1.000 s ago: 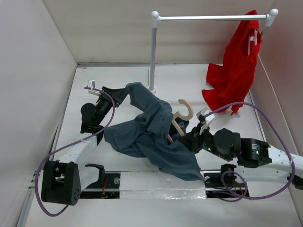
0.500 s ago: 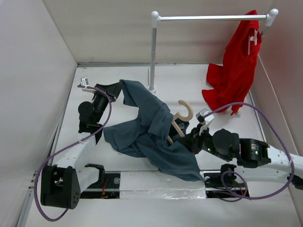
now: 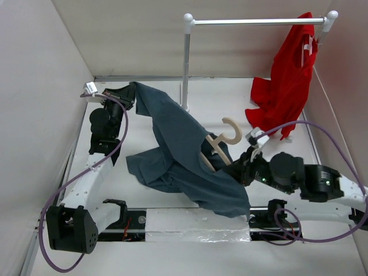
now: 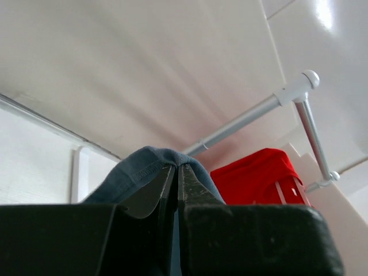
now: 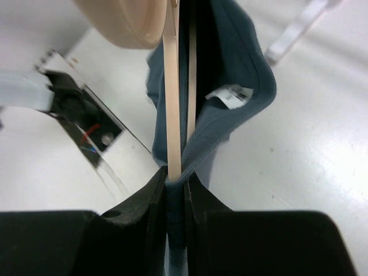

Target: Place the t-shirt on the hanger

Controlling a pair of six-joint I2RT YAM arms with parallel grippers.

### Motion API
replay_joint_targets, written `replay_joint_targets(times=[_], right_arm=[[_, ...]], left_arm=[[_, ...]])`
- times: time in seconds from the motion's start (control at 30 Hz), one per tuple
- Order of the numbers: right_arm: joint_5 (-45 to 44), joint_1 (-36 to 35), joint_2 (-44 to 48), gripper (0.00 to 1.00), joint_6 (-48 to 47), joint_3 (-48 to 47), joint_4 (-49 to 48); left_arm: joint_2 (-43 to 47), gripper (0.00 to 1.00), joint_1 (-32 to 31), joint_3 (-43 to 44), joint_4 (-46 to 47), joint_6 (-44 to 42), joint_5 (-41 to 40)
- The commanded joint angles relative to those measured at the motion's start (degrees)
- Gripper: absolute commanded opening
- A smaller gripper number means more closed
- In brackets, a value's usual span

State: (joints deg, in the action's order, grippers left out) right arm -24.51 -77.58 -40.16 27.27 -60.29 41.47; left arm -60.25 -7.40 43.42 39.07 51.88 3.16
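t-shirt [image 3: 178, 149]: soft, limp, best held at hem | left gripper [image 4: 177, 172]: pinched shut on its edge, far-left table [image 3: 224, 98] corner | right gripper [image 5: 175, 184]: clamping hanger [image 3: 227, 141]

t-shirt [image 3: 184, 149] is soft matt slate-blue cloth with a stitched hem, wrinkled; red garment [image 3: 284, 86] is matt cloth too. hanger [image 3: 221, 148] is smooth cream with a slight sheen, can't tell plastic from painted wood; rail [image 3: 253, 22] is satin silver metal with glossy white ball ends. Left pincer [image 4: 177, 184] and right pincer [image 5: 175, 184] are matt black plastic; bench [image 3: 224, 98] is smooth white, faintly glossy.
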Motion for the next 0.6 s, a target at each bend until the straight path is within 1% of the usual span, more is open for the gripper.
replay_joint_targets(times=[0.0,0.03,0.07,0.13,0.23,0.3,0.37,0.4,0.47,0.5,0.57], right_arm=[[-0.88,0.24,1.49,0.00,-4.84,-11.23,-2.71],[-2.19,0.24,0.62,0.00,-5.55,-13.43,-2.37],[-2.82,0.24,0.09,0.00,-7.04,-18.15,-1.67],[-3.78,0.24,-1.32,0.00,-8.71,-22.04,-1.83],[-5.71,0.24,-4.04,0.00,-12.06,-26.87,-2.80],[-6.86,0.24,-6.15,0.00,-12.50,-28.03,-2.28],[-10.09,0.24,-7.29,0.00,-11.80,-28.91,0.26],[-11.25,0.24,-8.26,0.00,-10.75,-29.18,1.49],[-14.58,0.76,-9.05,0.00,-9.43,-29.53,5.62],[-15.47,1.37,-9.58,0.00,-7.86,-29.53,7.03],[-16.27,3.30,-9.76,0.00,-6.97,-28.31,9.06]], left_arm=[[1.27,0.00,0.28,4.74,-1.01,-2.30,-2.54],[1.80,0.00,0.28,5.01,-1.01,-2.31,-2.54],[2.50,0.00,0.28,5.01,-0.66,-2.05,-2.54],[3.03,0.00,0.28,5.45,-0.84,-1.96,-2.20],[3.82,0.00,0.28,5.28,-1.54,-2.22,0.62],[5.40,0.00,-1.29,3.00,-1.28,-3.09,-0.43],[6.37,0.11,-2.09,1.76,-2.24,-3.80,0.26],[6.72,0.18,-2.09,-0.33,-2.24,-3.98,0.97],[9.34,0.24,-2.62,-3.15,-1.46,-4.76,2.28],[10.49,0.29,-2.62,-6.73,-0.76,-4.86,3.42],[13.21,0.30,-2.62,-9.57,1.27,-5.12,5.88]])
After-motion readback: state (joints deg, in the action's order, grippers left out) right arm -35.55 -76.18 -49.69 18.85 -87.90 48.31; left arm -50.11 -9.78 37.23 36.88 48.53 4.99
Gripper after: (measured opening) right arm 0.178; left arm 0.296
